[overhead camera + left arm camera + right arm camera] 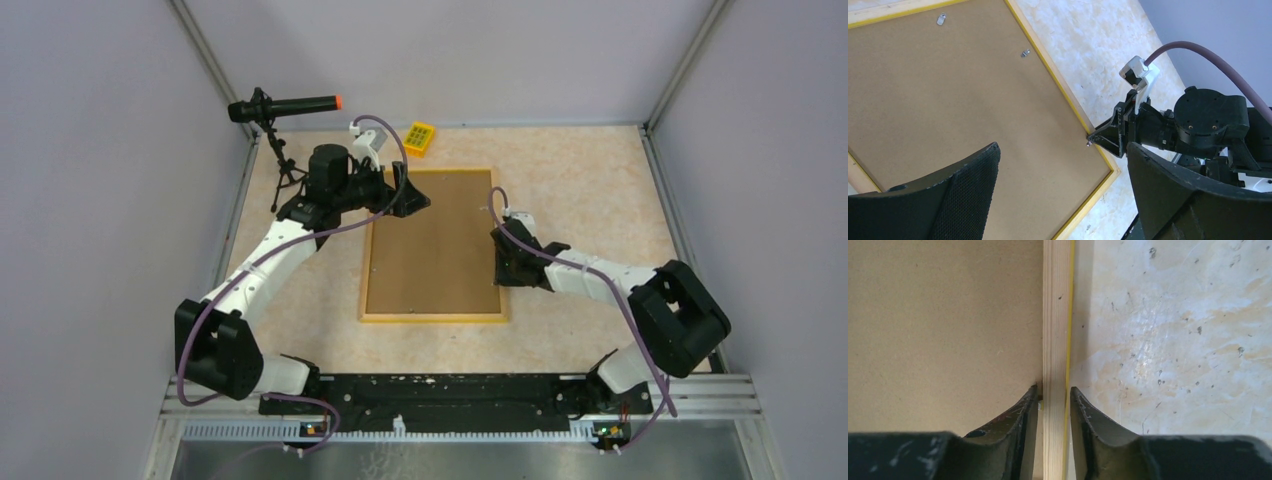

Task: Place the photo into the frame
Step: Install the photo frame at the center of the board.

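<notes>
The frame (435,317) lies flat, back up, with a brown board (435,250) inside. One long rail runs straight ahead between the right gripper's (1054,390) 2 narrow fingers, which are partly open around it. The left gripper (405,190) hangs wide open, with a far corner below it.

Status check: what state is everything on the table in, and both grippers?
the frame, flat on the table, back side up.
backing board, seated in the frame.
the photo, not visible in any view.
left gripper, open, empty, over the frame's far left corner.
right gripper, partly open around the frame's right rail, one finger each side.
yellow block, on the table beyond the frame, untouched.
</notes>
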Action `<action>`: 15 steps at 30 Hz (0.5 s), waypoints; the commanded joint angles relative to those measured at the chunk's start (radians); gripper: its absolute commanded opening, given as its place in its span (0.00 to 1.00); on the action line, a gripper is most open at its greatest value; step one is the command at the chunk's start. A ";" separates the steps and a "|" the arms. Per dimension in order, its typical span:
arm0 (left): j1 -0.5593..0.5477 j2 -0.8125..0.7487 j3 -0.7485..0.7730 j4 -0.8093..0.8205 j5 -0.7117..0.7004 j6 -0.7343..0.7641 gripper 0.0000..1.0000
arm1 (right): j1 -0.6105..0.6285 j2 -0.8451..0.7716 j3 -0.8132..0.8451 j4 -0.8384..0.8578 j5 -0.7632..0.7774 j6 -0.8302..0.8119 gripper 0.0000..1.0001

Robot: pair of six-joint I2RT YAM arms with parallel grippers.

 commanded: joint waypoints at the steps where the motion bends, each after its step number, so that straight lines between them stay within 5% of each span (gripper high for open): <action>1: 0.003 -0.009 -0.003 0.049 0.012 -0.002 0.99 | 0.012 -0.070 -0.009 0.031 -0.072 -0.015 0.35; 7: 0.003 -0.013 -0.003 0.049 0.007 0.002 0.99 | 0.009 -0.019 0.070 0.017 0.067 -0.025 0.62; 15: 0.003 -0.010 -0.003 0.050 0.010 0.000 0.99 | -0.061 0.177 0.283 -0.040 0.158 -0.054 0.62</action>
